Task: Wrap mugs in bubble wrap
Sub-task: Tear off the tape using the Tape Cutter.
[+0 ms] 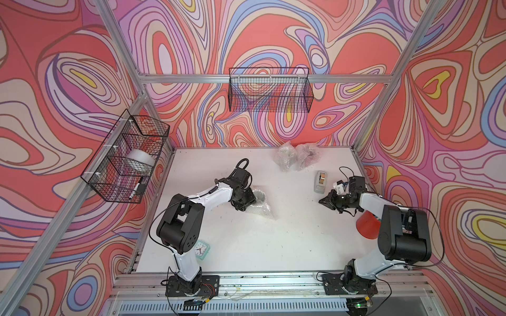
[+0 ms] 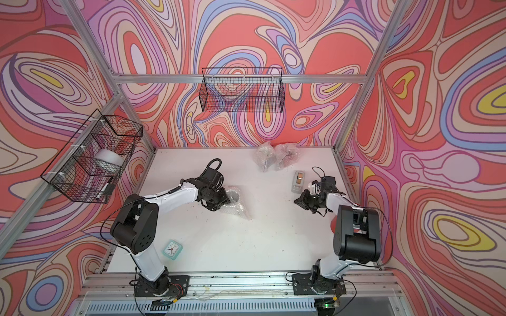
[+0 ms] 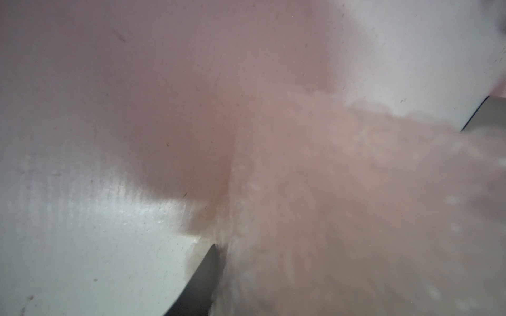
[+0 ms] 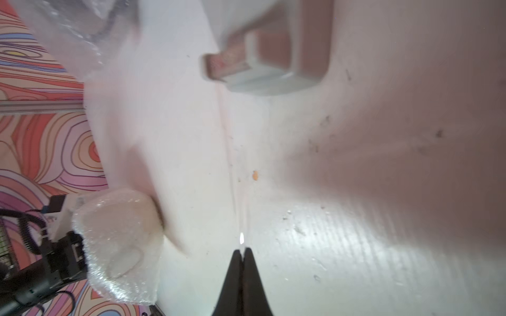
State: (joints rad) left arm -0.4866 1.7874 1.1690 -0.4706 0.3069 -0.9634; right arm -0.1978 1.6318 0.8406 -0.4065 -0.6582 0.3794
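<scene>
Left gripper [image 4: 74,253]: clamped on the bubble-wrapped white mug [image 4: 120,232], mid-table.
Right gripper [image 4: 242,251]: jaws pressed together on a strip of clear tape, just beside the tape dispenser [image 1: 320,182].

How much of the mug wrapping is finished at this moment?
Done: two clear bubble-wrap bundles lie at the table's far edge. In hand: the left claw grips a third, a bubble-wrapped white mug. Left: finishing it; the shut right claw holds a strip of tape.

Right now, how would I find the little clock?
Look at the white table, then at the left arm, at its upright white link near the base. The clock sits right beside it: a small mint-green square with a white face, unlike the crinkly clear bundles.
</scene>
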